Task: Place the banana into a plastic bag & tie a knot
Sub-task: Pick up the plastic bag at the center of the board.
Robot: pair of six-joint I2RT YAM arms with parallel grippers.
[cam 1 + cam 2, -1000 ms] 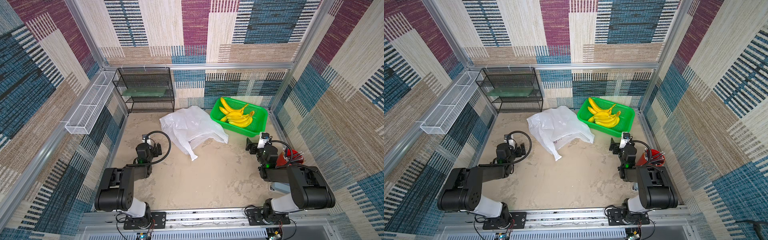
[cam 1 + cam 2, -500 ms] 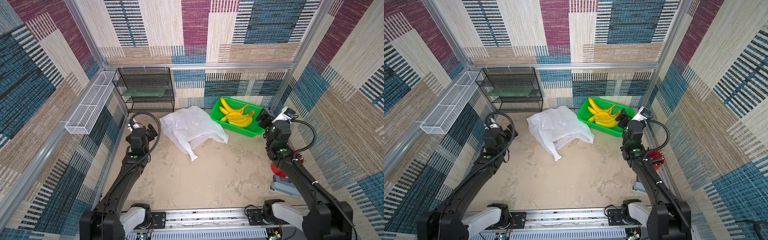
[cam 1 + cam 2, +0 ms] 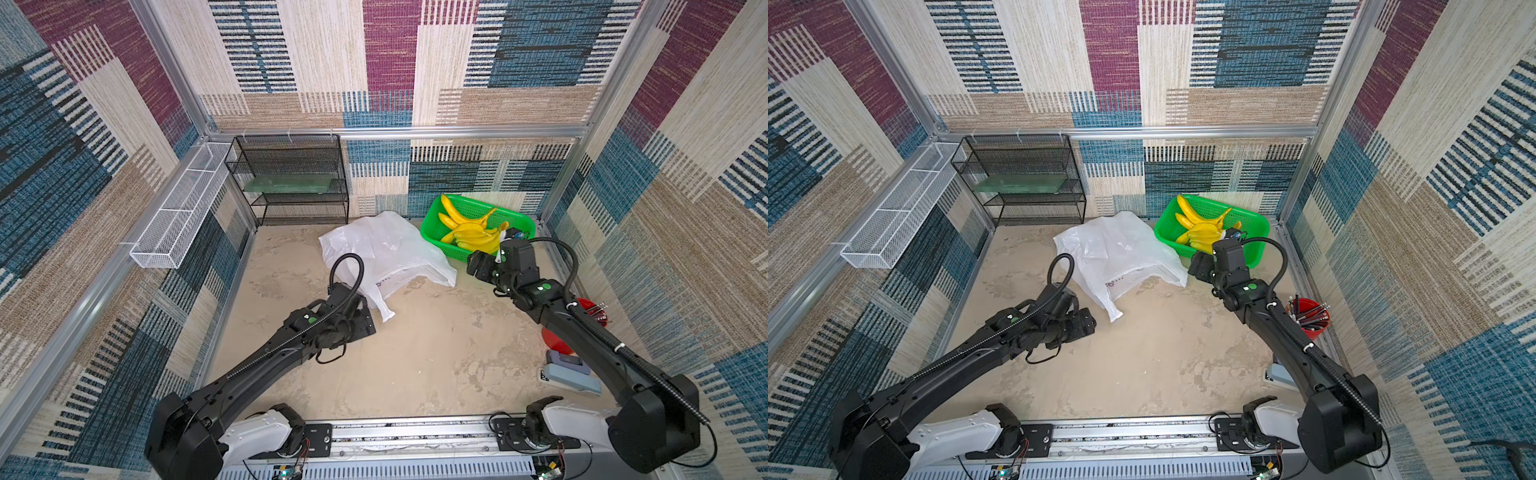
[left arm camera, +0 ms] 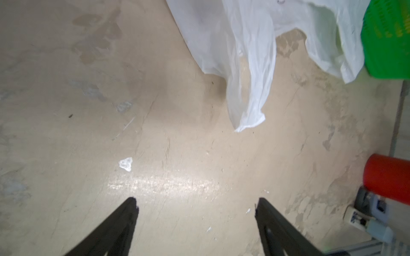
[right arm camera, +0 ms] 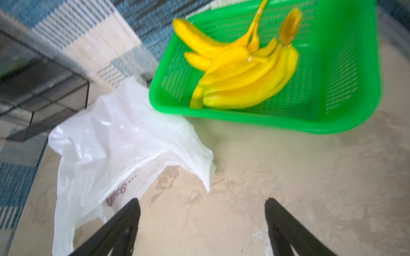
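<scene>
The plastic bag (image 3: pixel 386 249) is found lying crumpled on the beige table (image 3: pixel 415 365), toward the back wall. One handle loop (image 4: pixel 250 99) is stretched out flat toward the front of the table, loose and untied, and a second flap is spread toward the basket side. Reddish lettering is made out on the translucent white film in the right wrist view, but it is too blurred to be read. The bananas (image 5: pixel 244 82), a yellow bunch, are kept outside the bag in the green basket (image 5: pixel 266 122). The basket is set in the back right corner just beside the bag; whether the two touch cannot be told.

The left gripper (image 4: pixel 196 202) is held low over the table near the tip of the handle loop and apart from it. Its jaws are spread wide and nothing is held between them. The right gripper (image 5: pixel 202 201) is held above the table between the bag's near flap and the basket's front wall. Its jaws are likewise parted wide, with only bare table between them. A small white scrap (image 4: pixel 126 164) is seen on the table ahead of the left gripper.

A black wire rack (image 3: pixel 291 178) is placed against the back wall, to the left of the bag, and a white mesh tray (image 3: pixel 178 220) is fixed along the left wall. A red cup (image 3: pixel 1308 316) filled with pens is set at the table's right edge, with a grey-blue object (image 3: pixel 569 374) nearer the front.
</scene>
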